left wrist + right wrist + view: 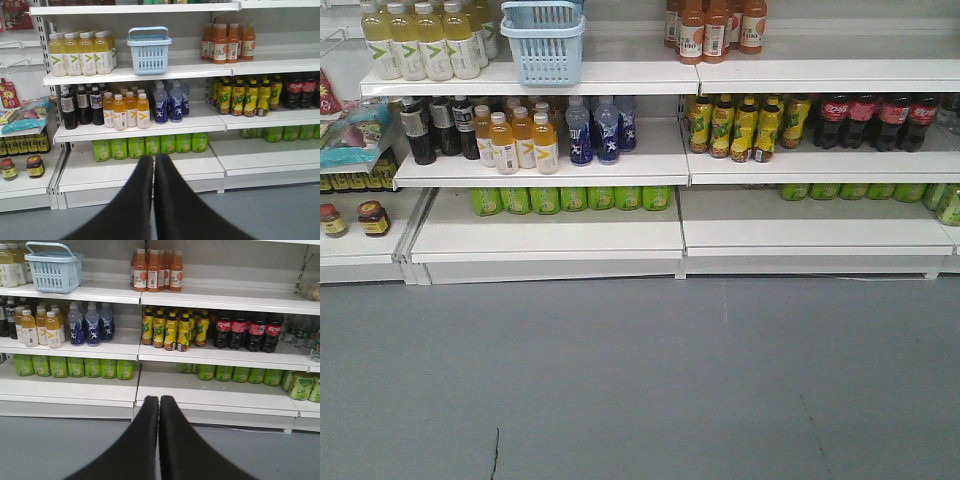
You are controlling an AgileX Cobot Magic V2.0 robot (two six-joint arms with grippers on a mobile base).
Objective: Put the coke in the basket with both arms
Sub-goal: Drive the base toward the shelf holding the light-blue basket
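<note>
The light blue basket (543, 45) stands on the upper shelf between the yellow and orange drink bottles, also seen in the left wrist view as basket (149, 50) and in the right wrist view as basket (54, 270). No all-red coke bottle shows in any view. My left gripper (153, 157) hangs over the grey floor in front of the lowest shelf, shut with nothing in it. My right gripper (159, 399) is likewise shut and empty, facing the shelf seam. Neither arm appears in the front view.
Dark cola bottles with red labels (245, 330) stand on the middle shelf at the right, beside yellow-green tea bottles (170, 330). Blue bottles (167, 102), orange juice (125, 110) and green cans (570, 198) fill the left bay. Grey floor (640, 380) lies before the shelves.
</note>
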